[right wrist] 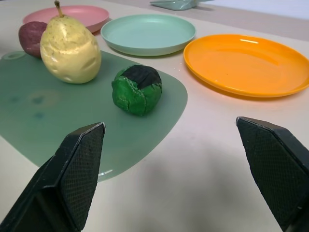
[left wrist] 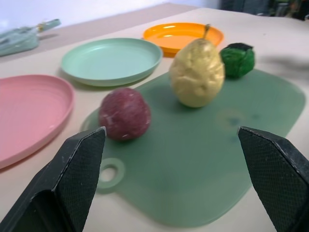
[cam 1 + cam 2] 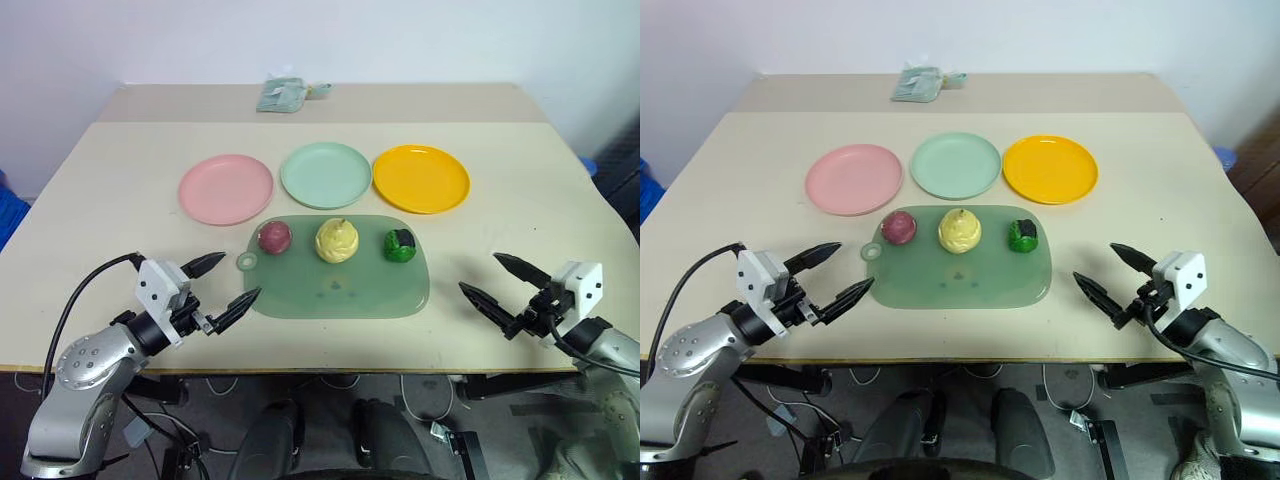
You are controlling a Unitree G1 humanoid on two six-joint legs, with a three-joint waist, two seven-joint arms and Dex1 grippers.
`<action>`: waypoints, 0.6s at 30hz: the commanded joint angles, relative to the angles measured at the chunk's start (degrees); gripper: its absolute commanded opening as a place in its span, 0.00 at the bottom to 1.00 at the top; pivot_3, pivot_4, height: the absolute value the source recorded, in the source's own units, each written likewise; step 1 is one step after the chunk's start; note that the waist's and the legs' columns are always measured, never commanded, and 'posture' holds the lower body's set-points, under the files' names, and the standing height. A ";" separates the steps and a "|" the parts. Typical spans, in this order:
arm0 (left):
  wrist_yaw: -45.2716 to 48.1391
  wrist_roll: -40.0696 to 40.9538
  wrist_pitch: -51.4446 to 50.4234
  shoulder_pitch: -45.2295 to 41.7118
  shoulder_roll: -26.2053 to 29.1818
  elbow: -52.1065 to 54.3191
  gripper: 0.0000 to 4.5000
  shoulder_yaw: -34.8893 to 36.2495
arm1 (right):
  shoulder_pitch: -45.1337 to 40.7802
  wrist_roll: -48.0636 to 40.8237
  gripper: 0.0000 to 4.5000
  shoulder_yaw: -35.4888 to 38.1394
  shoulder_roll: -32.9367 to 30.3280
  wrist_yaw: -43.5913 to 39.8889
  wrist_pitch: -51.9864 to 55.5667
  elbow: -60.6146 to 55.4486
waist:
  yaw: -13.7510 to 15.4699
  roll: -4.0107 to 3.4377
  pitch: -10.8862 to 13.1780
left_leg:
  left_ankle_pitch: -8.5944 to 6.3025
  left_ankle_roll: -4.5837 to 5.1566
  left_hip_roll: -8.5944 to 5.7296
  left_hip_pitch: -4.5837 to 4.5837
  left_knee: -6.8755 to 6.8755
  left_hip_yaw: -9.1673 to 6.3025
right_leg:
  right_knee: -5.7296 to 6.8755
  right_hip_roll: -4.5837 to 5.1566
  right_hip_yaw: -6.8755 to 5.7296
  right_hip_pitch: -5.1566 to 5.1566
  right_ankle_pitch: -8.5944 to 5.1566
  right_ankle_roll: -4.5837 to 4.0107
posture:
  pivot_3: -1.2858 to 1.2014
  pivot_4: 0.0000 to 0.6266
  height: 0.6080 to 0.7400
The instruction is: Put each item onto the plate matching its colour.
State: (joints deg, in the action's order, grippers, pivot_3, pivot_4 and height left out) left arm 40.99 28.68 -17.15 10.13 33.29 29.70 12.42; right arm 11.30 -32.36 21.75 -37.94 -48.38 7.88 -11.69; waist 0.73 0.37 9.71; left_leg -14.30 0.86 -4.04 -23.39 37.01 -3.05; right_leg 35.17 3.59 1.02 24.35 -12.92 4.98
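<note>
On the left side, the left gripper (image 3: 216,283) hangs just over the bench (image 3: 120,180) near its front edge, its jaws spread wide and holding nothing. The dark red fruit (image 3: 275,237) lies ahead of these jaws and a little toward the middle, on the far-left corner of the translucent green board (image 3: 340,290); it is round, so it has no long axis and can be taken from any side. Beyond it, further from the jaws, is the pink plate (image 3: 226,188), which I judge to be its target, so the left arm is the nearer one for this fruit. Next comes the pale yellow pear (image 3: 337,240), in the middle of the board, between the two grippers; it stands upright, its long axis vertical and the stem pointing up, and the mint green plate (image 3: 326,175) is directly behind it. Then the green fruit (image 3: 400,245) with its black patch turned up sits on the right part of the board, compact and almost round. It lies ahead of the right gripper (image 3: 496,279) and toward the middle, and this gripper is nearer to it than the left one. The orange-yellow plate (image 3: 421,178) is behind the green fruit. The right jaws are also wide apart and empty, just over the bench beside the board. All three plates are empty, so no item is sorted yet.
</note>
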 commanded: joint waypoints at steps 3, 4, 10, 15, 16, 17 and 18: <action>-1.60 1.83 -2.71 -2.90 0.88 2.29 1.00 0.99 | 0.12 -0.90 0.99 1.64 -1.06 -1.15 0.77 -3.46 | 0.05 -0.01 0.01 | 0.00 0.00 0.00 -0.01 0.02 0.00 | 0.00 0.00 0.00 0.00 0.00 0.00 | 0.52 0.24 1.00; -2.02 2.10 -3.41 -3.54 0.82 2.55 1.00 0.84 | 0.07 -0.82 0.99 1.56 -1.06 -1.00 1.07 -3.97 | 0.08 -0.01 0.01 | 0.00 0.00 0.00 -0.01 0.02 0.01 | 0.00 0.00 0.00 0.00 0.00 0.00 | 0.52 0.24 1.00; -3.91 3.51 -6.82 -5.18 0.83 4.57 1.00 0.41 | -0.27 -1.15 0.99 1.77 -1.11 -0.62 2.98 -6.27 | 0.07 -0.01 0.01 | 0.00 0.00 -0.01 -0.01 0.02 0.01 | 0.00 0.00 -0.01 0.00 0.00 0.01 | 0.52 0.24 1.00; -6.37 4.78 -9.83 -6.51 0.42 6.10 1.00 0.61 | -1.40 -1.41 0.99 1.37 -0.87 -0.41 3.85 -8.06 | 0.07 -0.01 0.01 | 0.00 0.00 -0.01 -0.01 0.04 0.01 | 0.01 0.00 -0.01 0.00 0.01 0.01 | 0.52 0.24 1.00; -7.83 5.61 -11.11 -7.34 -0.05 6.49 1.00 0.85 | -1.97 -1.89 0.99 0.95 -0.93 -0.54 4.28 -9.00 | 0.07 -0.01 0.01 | 0.00 0.00 -0.01 -0.01 0.03 0.01 | 0.00 0.00 -0.01 0.00 0.01 0.01 | 0.52 0.24 1.00; -9.61 6.62 -12.64 -8.27 -0.65 6.85 1.00 1.10 | -2.62 -2.50 0.99 0.53 -0.96 -0.67 4.78 -9.90 | 0.08 -0.01 0.01 | 0.00 0.00 -0.01 -0.01 0.03 0.01 | 0.00 0.00 -0.01 0.00 0.01 0.01 | 0.52 0.24 1.00; -11.09 7.44 -14.01 -9.15 -1.11 7.09 1.00 1.28 | -3.22 -3.04 0.99 0.13 -1.01 -0.80 5.33 -10.64 | 0.09 -0.01 0.01 | 0.00 0.00 -0.01 -0.01 0.04 0.01 | 0.01 0.00 -0.01 0.00 0.01 0.01 | 0.52 0.24 1.00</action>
State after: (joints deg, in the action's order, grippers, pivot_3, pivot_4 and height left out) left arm 32.16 34.28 -29.74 2.30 32.52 34.29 12.49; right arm 9.23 -33.33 21.63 -38.25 -48.91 12.87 -18.99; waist 0.82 0.36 9.72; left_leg -14.29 0.86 -4.05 -23.40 37.06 -3.04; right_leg 35.18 3.59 1.00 24.34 -12.90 5.00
